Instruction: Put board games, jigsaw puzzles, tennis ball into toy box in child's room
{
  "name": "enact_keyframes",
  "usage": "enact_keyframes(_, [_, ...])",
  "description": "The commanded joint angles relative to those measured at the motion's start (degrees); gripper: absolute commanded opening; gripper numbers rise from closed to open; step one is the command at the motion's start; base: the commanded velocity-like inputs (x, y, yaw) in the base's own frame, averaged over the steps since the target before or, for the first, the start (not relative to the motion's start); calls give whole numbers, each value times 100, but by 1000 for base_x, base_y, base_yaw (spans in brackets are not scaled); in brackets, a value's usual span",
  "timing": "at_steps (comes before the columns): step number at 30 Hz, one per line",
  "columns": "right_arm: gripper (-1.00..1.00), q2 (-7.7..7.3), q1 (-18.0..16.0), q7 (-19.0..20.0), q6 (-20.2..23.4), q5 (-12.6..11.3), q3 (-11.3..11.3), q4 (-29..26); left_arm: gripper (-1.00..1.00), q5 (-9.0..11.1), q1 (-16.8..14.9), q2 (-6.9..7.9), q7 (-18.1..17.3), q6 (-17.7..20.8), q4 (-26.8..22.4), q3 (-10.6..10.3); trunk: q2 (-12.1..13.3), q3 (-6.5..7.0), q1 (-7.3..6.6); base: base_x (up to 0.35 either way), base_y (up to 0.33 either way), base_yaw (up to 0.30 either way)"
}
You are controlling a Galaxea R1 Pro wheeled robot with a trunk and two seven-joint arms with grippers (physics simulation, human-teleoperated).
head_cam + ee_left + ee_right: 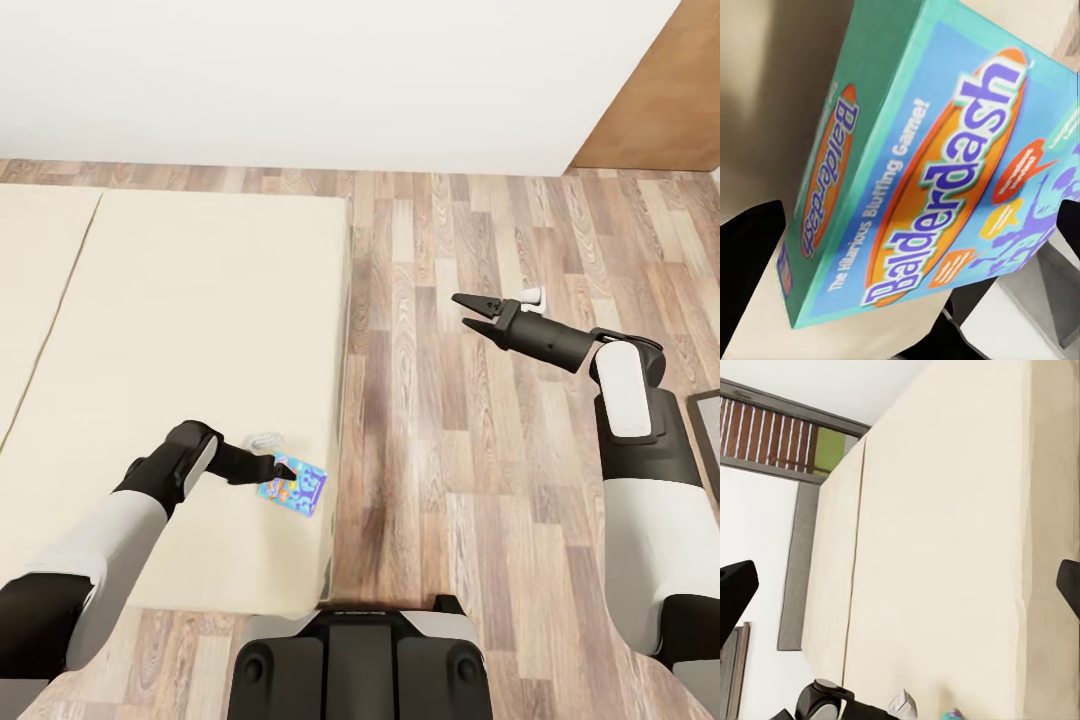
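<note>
Jaws clamped on a small blue board game (296, 487), the left gripper (283, 468) holds the box just above the near corner of the bed (190, 330), close to the mattress edge. The left wrist view puts the box (922, 180) between the two dark fingers (746, 262), its teal-edged cover tilted and reading "Balderdash – The Hilarious Bluffing Game!", with the beige mattress behind it and a patch of the robot's grey and white body beyond the box's lower edge.

The right gripper (478, 311) hangs over the wood-plank floor (450, 430), well apart from the bed – its jaws stand spread wide with nothing between them. In the right wrist view both dark fingertips (735, 596) sit at the picture's edges, and ahead of them runs the bed's (945, 547) plain two-part mattress, a seam dividing it lengthwise. Beyond the mattress rise a white wall (750, 532) and a grey-framed window (787, 435) with slats and green outside. The left arm (832, 705) appears past the jaws in that same view, with a sliver of the blue box (952, 714) beside it.
</note>
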Motion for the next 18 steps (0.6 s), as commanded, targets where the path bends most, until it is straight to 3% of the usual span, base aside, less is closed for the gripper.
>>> enact_keyframes(1, [100,2,-3,55,23,53,-9,1,100,214,3,-180,-35,-23,-2,-19,-3,-4,3,0,-27,0])
enact_keyframes(18, [100,1,-3,58,21,56,-9,1,100,214,2,-180,-37,-22,-2,-11,-3,-4,3,0,-52,0])
